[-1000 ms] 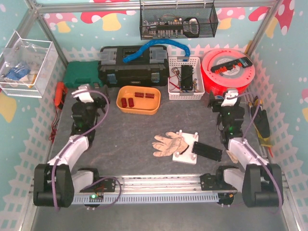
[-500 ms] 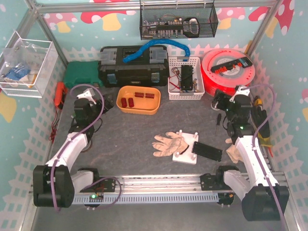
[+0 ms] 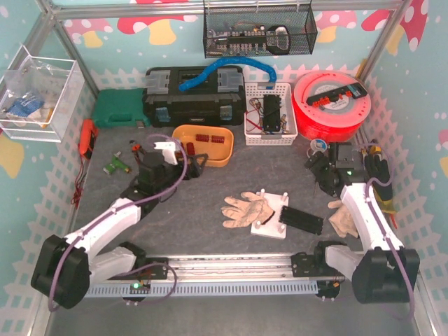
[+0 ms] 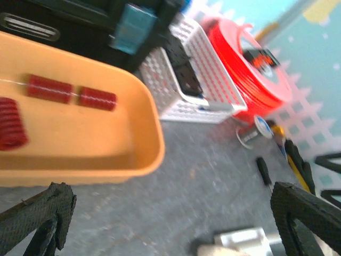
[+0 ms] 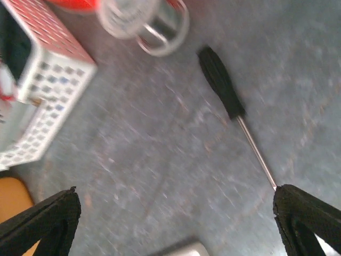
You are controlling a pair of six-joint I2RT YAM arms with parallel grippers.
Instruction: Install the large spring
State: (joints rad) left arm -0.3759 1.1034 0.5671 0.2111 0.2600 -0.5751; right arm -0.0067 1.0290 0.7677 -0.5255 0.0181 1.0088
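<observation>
The left gripper [image 4: 171, 223] stands wide open with nothing between its black fingers, just short of the near rim of the orange plastic tray [image 4: 152, 140]. In that tray the large red coil spring [image 4: 8, 130] lies at the left edge of the wrist view, with two smaller red springs [image 4: 72, 93] end to end beyond it. The right gripper [image 5: 173, 221] is also spread open and empty, low over the table near a black-handled screwdriver [image 5: 222, 87] and a small clear wire spool [image 5: 144, 22]. To the right of the tray stand a white perforated basket [image 3: 269, 115] and a red filament reel [image 3: 332, 105]. Between the arms lie a beige glove [image 3: 241, 208] and a white pegged fixture plate [image 3: 269, 215]. The table is a speckled grey mat [image 3: 231, 178], enclosed by teal mushroom-print walls [image 3: 28, 182].
</observation>
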